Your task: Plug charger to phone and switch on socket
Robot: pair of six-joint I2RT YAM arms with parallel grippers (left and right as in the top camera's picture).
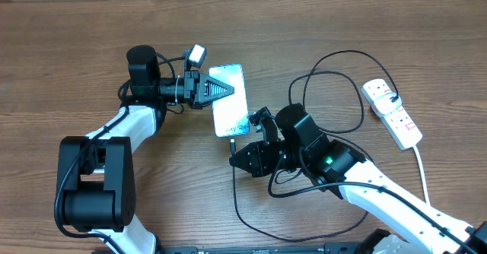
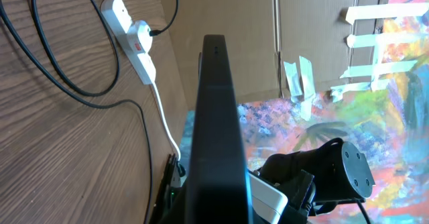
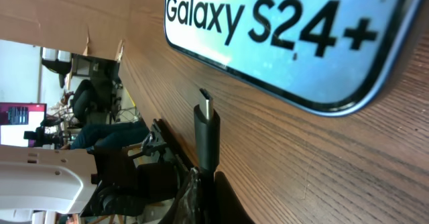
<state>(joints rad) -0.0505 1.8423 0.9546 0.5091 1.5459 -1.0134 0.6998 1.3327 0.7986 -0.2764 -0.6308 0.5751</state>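
Wood-grain table [image 1: 76, 41], cardboard backdrop.
Beyond the left hand [image 1: 219, 90], a brown cardboard wall [image 2: 228, 36] with pale tape strips [image 2: 375, 16] stands over a brightly painted sheet [image 2: 382, 123].

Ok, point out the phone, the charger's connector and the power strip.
phone [image 1: 230, 106], overhead view, bare part of the screen.
charger connector [image 3: 206, 131], right wrist view, black housing below the metal tip.
power strip [image 1: 401, 122], overhead view, white body.

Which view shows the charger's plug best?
The right wrist view: the plug stands large and sharp, its metal end near the phone, not yet in. Overhead it is a tiny dark speck by the phone. The left wrist view misses it.
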